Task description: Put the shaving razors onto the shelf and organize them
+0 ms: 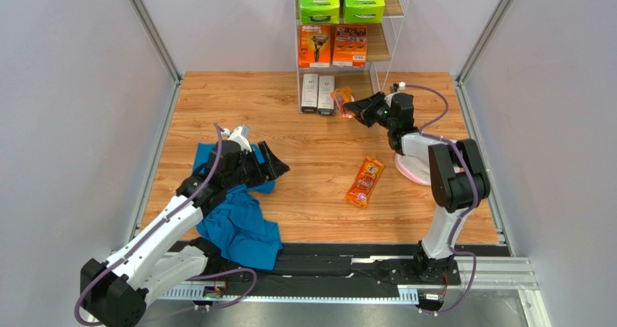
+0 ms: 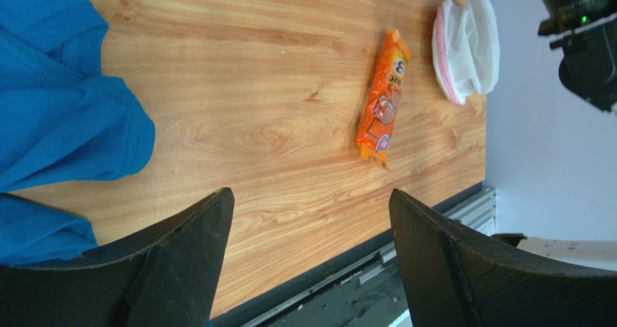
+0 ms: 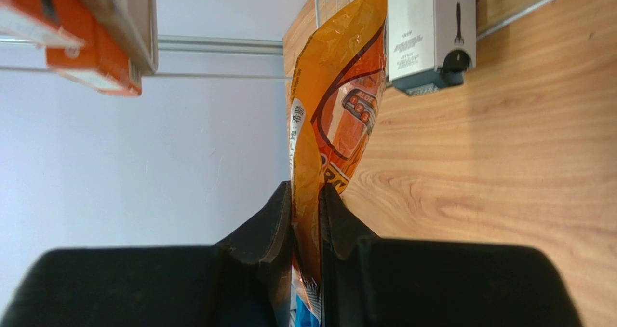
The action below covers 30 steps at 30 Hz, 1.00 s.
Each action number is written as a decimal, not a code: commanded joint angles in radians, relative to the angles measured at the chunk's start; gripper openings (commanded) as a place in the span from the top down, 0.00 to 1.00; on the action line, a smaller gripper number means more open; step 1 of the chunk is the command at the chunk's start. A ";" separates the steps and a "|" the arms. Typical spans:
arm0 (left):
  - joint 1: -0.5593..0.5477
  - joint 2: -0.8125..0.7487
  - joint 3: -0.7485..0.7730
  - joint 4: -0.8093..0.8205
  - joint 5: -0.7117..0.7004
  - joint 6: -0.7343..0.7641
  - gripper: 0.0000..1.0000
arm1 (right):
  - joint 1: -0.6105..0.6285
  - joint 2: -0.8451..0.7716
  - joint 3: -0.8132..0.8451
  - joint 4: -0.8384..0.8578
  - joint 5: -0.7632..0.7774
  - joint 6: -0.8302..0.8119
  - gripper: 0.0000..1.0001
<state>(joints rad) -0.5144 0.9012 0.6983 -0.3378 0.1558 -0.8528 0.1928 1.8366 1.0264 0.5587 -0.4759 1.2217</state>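
The white wire shelf (image 1: 384, 52) stands at the back. Its upper tier holds two black boxes with lime-green ends (image 1: 340, 7), its middle tier two orange boxes (image 1: 332, 45), and two slim white boxes (image 1: 318, 93) stand at its foot. My right gripper (image 1: 353, 109) is shut on an orange blister pack (image 3: 334, 117), held just right of the white boxes (image 3: 430, 34). A second orange blister pack (image 1: 365, 182) lies flat mid-table, also in the left wrist view (image 2: 383, 100). My left gripper (image 1: 279, 169) is open and empty over the wood beside the blue cloth.
A blue cloth (image 1: 235, 218) lies crumpled under my left arm, also in the left wrist view (image 2: 58, 117). A round white pink-rimmed mesh item (image 2: 467, 48) lies at the right, under my right arm (image 1: 452, 175). Grey walls enclose the wooden table (image 1: 304, 211).
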 commanded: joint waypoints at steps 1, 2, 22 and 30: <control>0.004 -0.067 -0.042 0.025 0.034 0.011 0.13 | -0.013 0.102 0.112 0.109 0.012 0.041 1.00; 0.004 -0.079 -0.063 0.026 0.033 0.005 0.13 | -0.013 0.122 0.122 0.121 0.022 0.045 1.00; 0.004 -0.143 -0.114 0.028 0.088 0.029 0.13 | -0.021 0.368 0.389 -0.029 0.174 0.073 0.99; 0.004 -0.148 -0.121 0.026 0.097 0.035 0.13 | -0.013 0.460 0.512 -0.123 0.168 0.059 0.95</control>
<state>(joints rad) -0.5144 0.7666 0.5804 -0.3325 0.2310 -0.8417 0.1753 2.2398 1.4174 0.4862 -0.3115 1.2861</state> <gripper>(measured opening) 0.873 0.151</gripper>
